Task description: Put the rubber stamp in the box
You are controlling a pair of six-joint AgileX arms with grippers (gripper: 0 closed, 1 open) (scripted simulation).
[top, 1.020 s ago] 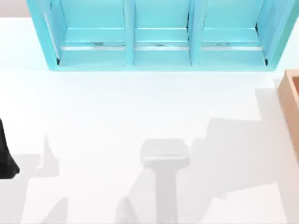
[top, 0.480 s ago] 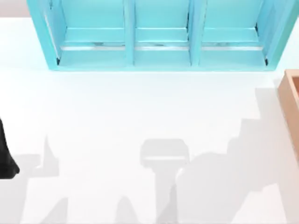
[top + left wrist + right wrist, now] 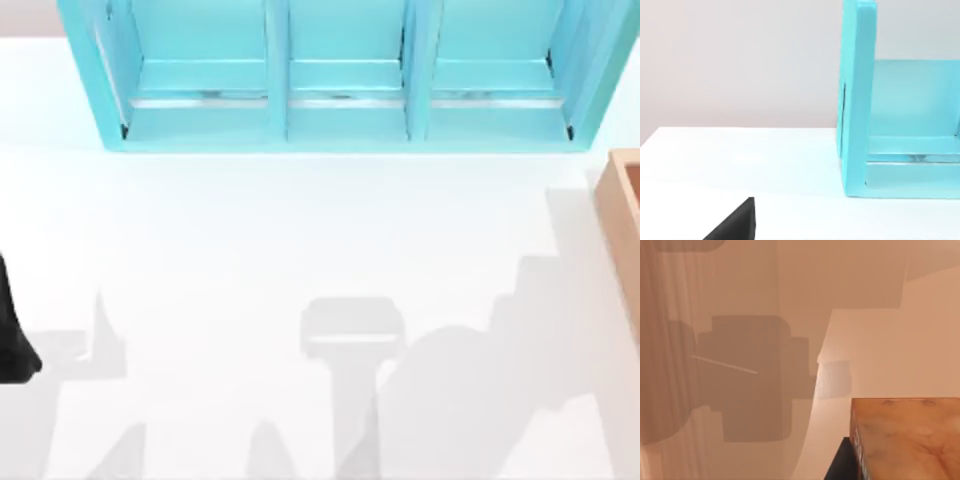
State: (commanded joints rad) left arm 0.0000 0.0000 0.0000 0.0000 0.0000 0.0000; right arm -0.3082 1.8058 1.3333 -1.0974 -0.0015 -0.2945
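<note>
Stamp (image 3: 905,440): small, rigid, probably light; its gloss suggests it is slippery, so best gripped across its flat narrow sides. Seen close up in the right wrist view, above the box. Whether the right pincer clasps it, or how wide it stands, cannot be told. Box (image 3: 625,215): table's right edge. Left arm (image 3: 10,340): parked at left edge.

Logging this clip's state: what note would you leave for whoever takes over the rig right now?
Left end effector: parked at the left edge of the table, near the turquoise shelf unit.
Right end effector: the rubber stamp sits right against it.
Box: at the table's right edge.
Done: stamp apparently picked up.
Left: get it into the box, then let go.
</note>
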